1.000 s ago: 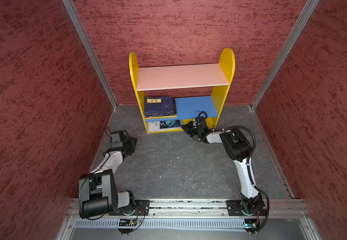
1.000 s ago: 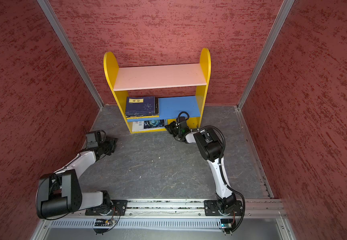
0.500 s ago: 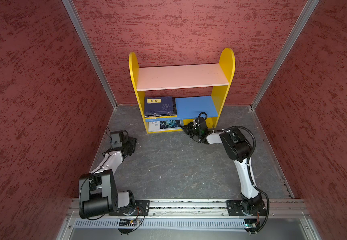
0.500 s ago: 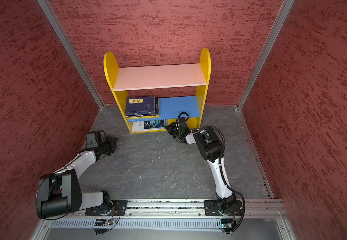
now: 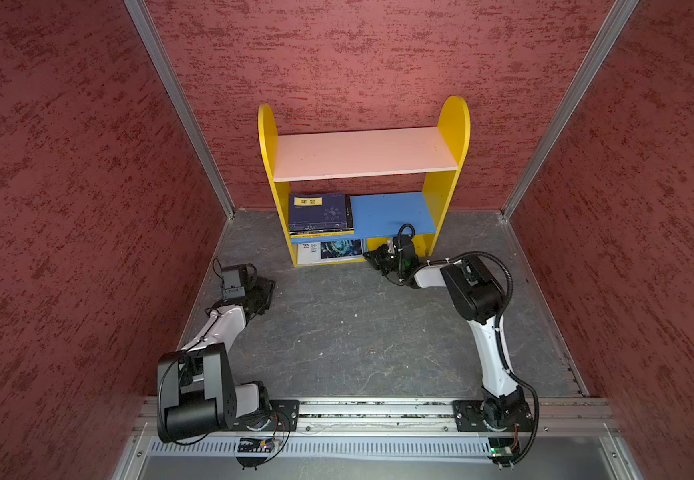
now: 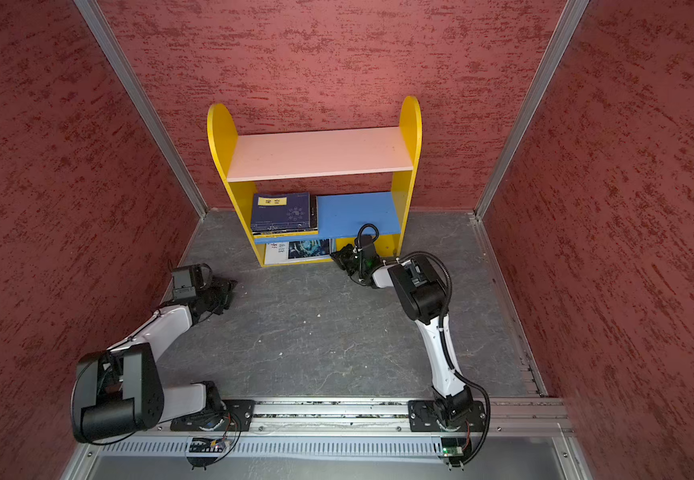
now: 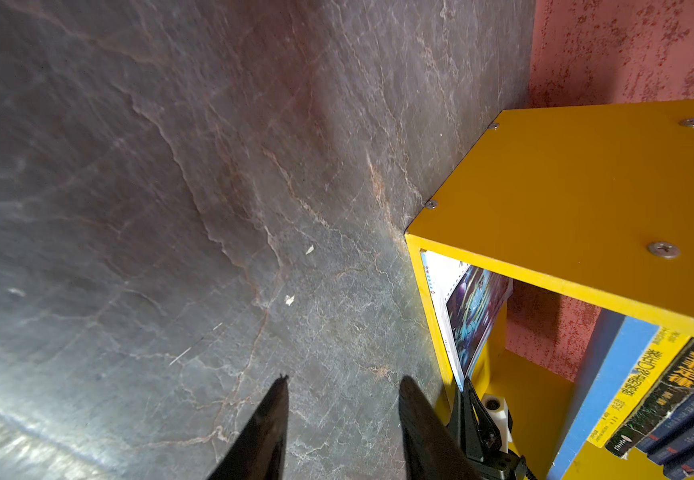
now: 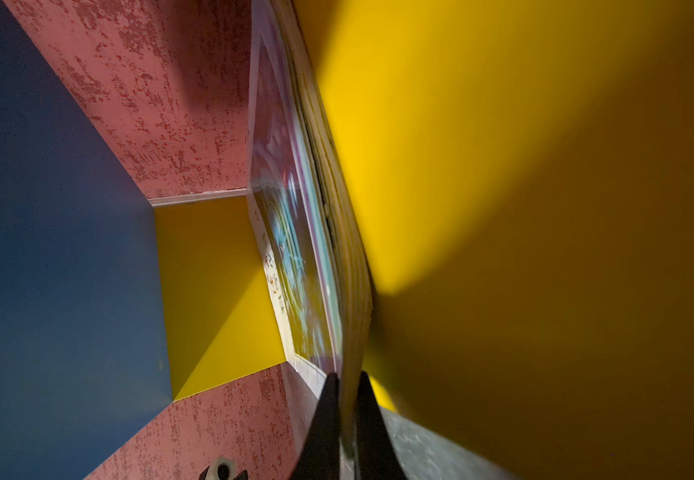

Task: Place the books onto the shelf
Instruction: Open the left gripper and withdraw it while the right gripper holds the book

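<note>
Over grey floor (image 5: 358,332), right pincer (image 8: 348,376) grips the magazine (image 8: 295,249) edge in the shelf (image 8: 212,270); left pincer (image 7: 345,378) gapes.

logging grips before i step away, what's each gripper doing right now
left gripper: open, holding nothing.
right gripper: closed on the edge of the magazine at the bottom of the shelf.

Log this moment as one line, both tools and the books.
right tool shut on magazine in shelf bottom tier | left tool open, empty, over floor | book stack on blue board
</note>
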Motion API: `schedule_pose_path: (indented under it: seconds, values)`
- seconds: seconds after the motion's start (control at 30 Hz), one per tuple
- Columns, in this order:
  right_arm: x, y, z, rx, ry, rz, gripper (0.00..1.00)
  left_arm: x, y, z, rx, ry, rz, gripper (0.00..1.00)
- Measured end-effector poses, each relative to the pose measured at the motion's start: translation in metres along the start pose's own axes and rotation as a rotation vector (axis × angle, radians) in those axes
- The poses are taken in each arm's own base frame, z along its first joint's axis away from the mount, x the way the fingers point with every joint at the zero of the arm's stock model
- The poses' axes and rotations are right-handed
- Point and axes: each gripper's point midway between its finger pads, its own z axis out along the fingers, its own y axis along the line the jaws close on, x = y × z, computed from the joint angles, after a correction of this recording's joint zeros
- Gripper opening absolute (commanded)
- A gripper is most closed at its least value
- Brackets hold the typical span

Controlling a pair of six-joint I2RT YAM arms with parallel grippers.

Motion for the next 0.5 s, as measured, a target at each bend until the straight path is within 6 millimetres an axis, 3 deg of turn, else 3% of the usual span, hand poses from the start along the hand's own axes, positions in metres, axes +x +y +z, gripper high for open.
schedule_pose_path:
  seconds: [0.3,0.43,0.5]
  values:
    - [0.0029,0.0045,0.0021,-0.007,0.023,-0.001,0.07,0.0004,-0.0026,-0.0064,0.014,-0.01,0.005,0.45]
    - [0.0022,0.0067,0.0033,-0.008,0.025,0.0,0.14,0.0023,0.0008,-0.0084,0.01,-0.01,0.003,0.45]
    - [0.0024,0.0061,0.0034,-0.005,0.026,0.003,0.22,0.0026,0.0017,-0.0084,0.008,-0.009,0.003,0.45]
